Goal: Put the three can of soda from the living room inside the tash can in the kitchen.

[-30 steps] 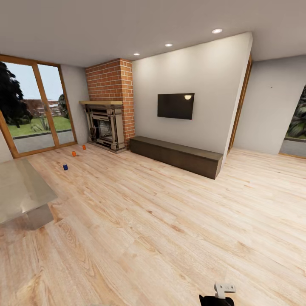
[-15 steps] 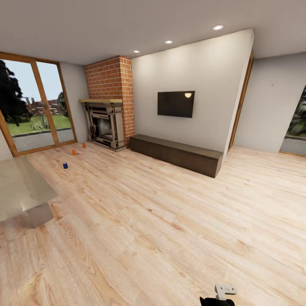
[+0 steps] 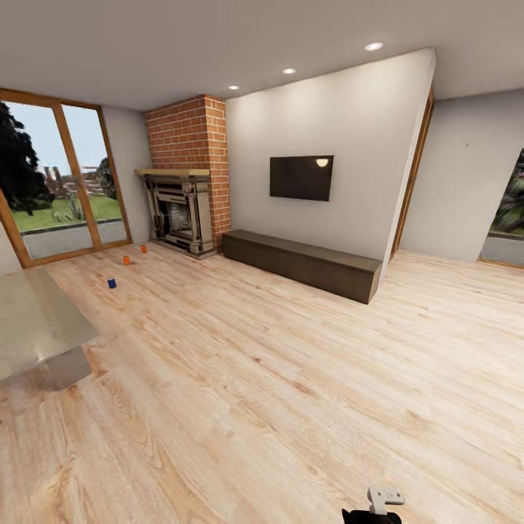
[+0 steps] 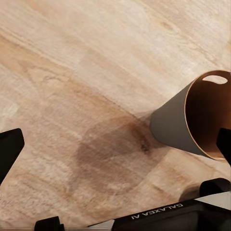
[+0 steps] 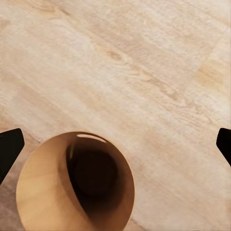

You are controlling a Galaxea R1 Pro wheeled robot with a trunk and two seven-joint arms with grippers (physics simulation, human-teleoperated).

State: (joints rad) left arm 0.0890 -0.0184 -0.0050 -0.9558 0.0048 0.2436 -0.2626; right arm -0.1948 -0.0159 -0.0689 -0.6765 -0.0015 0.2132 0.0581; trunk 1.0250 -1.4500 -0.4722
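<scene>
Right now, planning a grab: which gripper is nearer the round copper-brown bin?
Right, probably: copper-brown bin lies ahead of the right gripper, but off beside the left gripper.

The floor (image 3: 291, 378) is pale wood plank with a soft sheen. Rough red brick clads the chimney (image 3: 191, 131). The tash can (image 5: 72, 192) looks smooth, copper-brown, matt.

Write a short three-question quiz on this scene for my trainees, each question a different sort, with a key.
1. True or false: the three cans stand on the floor near the fireplace.
2. How many cans are orange?
3. The bin seen below the right end effector is: A) full of cans, B) empty, C) lidded.

Key: 1 true; 2 two; 3 B.
</scene>
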